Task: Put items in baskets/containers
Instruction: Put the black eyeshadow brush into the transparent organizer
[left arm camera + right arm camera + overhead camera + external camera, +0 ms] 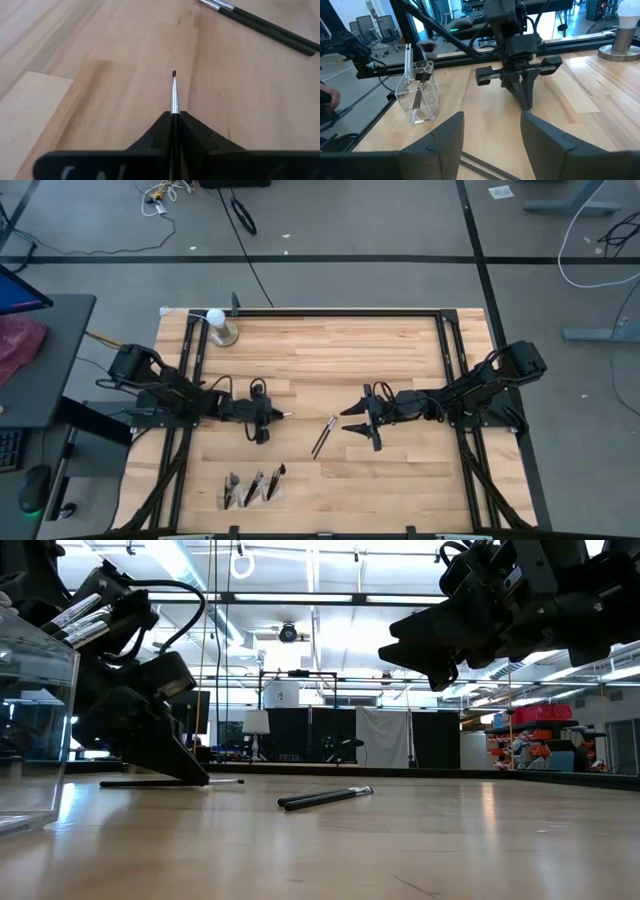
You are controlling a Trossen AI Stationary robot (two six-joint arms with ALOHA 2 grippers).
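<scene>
Clear plastic organizer (250, 488) sits near the table's front edge, holding three brushes. To its upper right, the left gripper (274, 414) pinches one thin brush (174, 92), bristle tip forward. Two more brushes (323, 436) lie side by side mid-table. Rightmost, the right gripper (352, 420) hovers above the wood, fingers spread, empty.

1. Left gripper (174, 131) closed on thin brush (174, 92), dark tip pointing away over wooden counter (75, 75).
2. Farther off, two dark-handled brushes (270, 27) lying side by side on counter.
</scene>
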